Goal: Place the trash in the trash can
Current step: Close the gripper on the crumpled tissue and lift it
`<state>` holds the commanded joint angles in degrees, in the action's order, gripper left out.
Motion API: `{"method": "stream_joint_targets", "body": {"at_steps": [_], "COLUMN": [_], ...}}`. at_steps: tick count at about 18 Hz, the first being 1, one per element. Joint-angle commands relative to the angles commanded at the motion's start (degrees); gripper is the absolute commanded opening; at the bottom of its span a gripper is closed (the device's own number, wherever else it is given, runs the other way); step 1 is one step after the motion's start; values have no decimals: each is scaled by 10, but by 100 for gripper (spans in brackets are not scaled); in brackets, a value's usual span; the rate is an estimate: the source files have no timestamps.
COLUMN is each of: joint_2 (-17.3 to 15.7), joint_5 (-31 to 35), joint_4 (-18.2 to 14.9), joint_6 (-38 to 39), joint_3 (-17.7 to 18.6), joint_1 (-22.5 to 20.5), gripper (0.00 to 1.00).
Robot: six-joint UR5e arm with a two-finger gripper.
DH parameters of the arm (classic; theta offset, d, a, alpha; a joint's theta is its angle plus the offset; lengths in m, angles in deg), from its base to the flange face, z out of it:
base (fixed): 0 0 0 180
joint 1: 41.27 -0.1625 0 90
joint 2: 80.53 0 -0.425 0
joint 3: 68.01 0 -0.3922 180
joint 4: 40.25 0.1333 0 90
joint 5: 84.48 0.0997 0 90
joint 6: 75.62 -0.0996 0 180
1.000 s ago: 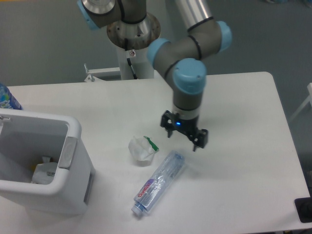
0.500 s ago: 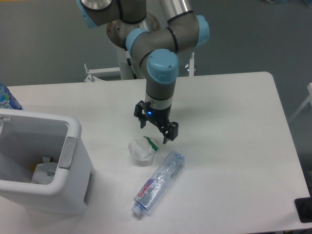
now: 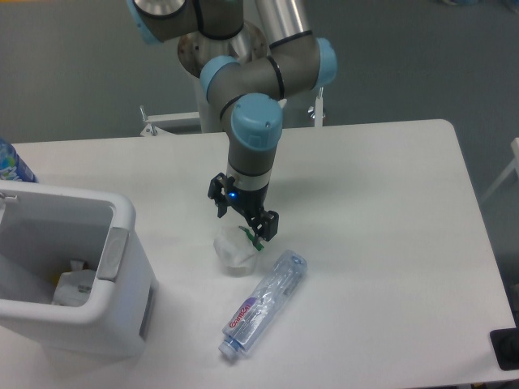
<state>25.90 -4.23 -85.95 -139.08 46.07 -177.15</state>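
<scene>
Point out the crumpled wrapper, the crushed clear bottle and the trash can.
crumpled wrapper (image 3: pixel 233 250): fixed camera, on its white crinkled body, below the gripper.
crushed clear bottle (image 3: pixel 263 305): fixed camera, on the middle of its clear body.
trash can (image 3: pixel 114 253): fixed camera, on the grey patch of its right rim.

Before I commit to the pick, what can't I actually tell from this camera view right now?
- Whether the gripper touches the crumpled wrapper: it overlaps the wrapper's top, and one fixed camera gives no height.
- Contents of the trash can: its near wall hides the bottom; only some whitish scraps show.
- Blue-labelled bottle: cut off by the left edge.
- Label text on the crushed bottle: too small to read.
</scene>
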Motion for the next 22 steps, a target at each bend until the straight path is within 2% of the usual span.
{"method": "stream_joint_targets", "body": {"at_steps": [4, 7, 8, 10, 11, 19, 22], "joint_2": [22, 21, 21, 21, 22, 16, 0], "joint_5": [0, 0, 0, 0, 0, -4, -11], "joint_4": [2, 0, 0, 0, 0, -10, -11], "joint_6": [0, 0, 0, -1, -1, 0, 0], "joint_3": [-4, -7, -8, -11, -13, -47, -52], "joint_1": [10, 10, 10, 10, 10, -4, -11], "gripper": [97, 56, 36, 6, 0, 0, 0]}}
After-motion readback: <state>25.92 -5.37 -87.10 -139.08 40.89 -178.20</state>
